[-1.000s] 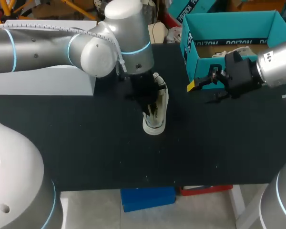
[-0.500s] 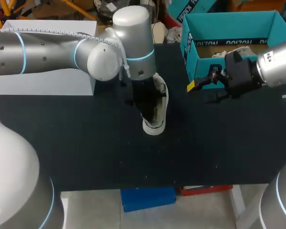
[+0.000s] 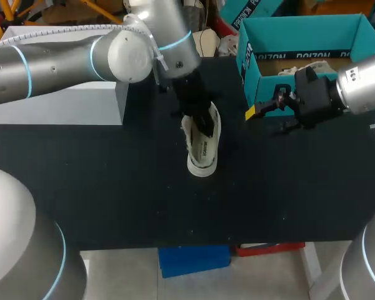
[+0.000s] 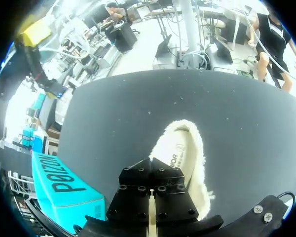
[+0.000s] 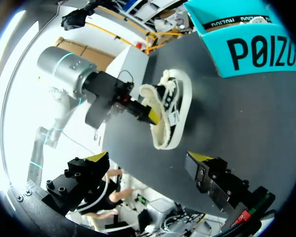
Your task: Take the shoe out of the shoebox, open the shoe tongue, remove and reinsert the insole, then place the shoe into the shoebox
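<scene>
Swinging my left arm (image 3: 50, 56) back now, left jaws dipping into the white fleece-lined shoe (image 3: 203, 149) lying on the black counter (image 3: 112, 187); can't tell their grip. Right jaws hanging released. Quick, turning pulling's probably helping.

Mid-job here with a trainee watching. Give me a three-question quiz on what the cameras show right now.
1. Which gripper is at the opening of the shoe? A) left B) right C) neither
2. True or false: the shoe rests on the table, outside the shoebox.
3. Fill in: the right gripper has its fingers ___.
Key: 1 A, the left gripper; 2 true; 3 open.
</scene>
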`<state>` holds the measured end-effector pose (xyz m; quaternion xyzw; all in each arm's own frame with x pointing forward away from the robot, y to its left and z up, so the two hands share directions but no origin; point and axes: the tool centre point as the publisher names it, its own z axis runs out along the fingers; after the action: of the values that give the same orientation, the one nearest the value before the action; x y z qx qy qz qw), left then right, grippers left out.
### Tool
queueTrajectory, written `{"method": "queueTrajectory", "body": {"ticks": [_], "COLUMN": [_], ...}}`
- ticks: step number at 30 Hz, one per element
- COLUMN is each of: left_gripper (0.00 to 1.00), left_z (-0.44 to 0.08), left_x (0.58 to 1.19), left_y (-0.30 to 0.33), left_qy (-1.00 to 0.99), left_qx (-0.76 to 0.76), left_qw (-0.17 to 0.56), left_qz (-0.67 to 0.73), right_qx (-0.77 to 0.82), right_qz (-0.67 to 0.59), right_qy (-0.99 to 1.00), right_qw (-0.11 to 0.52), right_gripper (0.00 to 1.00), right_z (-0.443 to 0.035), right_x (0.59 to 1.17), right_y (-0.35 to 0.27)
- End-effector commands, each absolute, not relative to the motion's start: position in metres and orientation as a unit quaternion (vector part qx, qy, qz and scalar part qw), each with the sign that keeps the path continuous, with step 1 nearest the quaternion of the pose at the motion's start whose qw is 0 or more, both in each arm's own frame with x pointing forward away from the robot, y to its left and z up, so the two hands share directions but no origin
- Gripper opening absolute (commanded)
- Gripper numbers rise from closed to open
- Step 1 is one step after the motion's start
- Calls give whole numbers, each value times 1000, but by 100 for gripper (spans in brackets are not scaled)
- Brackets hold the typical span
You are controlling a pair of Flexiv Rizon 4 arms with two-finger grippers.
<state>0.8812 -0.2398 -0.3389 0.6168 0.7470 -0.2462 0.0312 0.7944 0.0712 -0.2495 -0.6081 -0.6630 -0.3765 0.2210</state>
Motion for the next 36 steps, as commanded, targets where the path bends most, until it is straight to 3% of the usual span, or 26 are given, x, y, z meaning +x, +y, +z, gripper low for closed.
{"method": "queueTrajectory", "body": {"ticks": [1, 10, 16, 36], "left_gripper": [0, 0, 0, 0], "left_z": [-296, -276, -287, -331], "left_x": [899, 947, 970, 949], "left_y": [-218, -210, -210, -206], "left_qy": [744, 778, 801, 827], "left_qx": [545, 468, 445, 483], "left_qw": [124, 226, 246, 153], "left_qz": [-366, -352, -315, -244], "right_qx": [-609, -609, -609, -609], "right_qz": [-375, -375, -375, -375], "right_qy": [-663, -663, -663, -663], "right_qw": [221, 221, 221, 221], "right_gripper": [100, 100, 100, 100], "right_z": [-249, -249, -249, -249], "right_x": [795, 795, 795, 795], "right_y": [72, 72, 72, 72]}}
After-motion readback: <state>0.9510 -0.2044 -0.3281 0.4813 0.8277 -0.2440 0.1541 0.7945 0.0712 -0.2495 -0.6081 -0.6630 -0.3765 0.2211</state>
